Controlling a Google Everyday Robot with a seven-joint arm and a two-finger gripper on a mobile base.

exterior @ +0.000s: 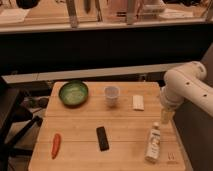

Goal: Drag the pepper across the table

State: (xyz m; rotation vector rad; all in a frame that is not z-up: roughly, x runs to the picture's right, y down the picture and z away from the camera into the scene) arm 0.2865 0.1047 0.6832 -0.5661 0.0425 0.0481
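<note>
Pepper (56, 145) lies at about eight o'clock on the table (125, 125), near the front left corner, with nothing touching it. From my station I see the gripper (166, 116) hanging at three o'clock by the table's right edge, well apart from the pepper. I cannot tell how far open it is, but it has hold of nothing. A black bar (102, 138) sits near six o'clock, a green bowl (73, 93) at eleven, a white cup (112, 95) at twelve, a white packet (138, 102) at one, and a bottle (154, 143) at four, near the gripper.
</note>
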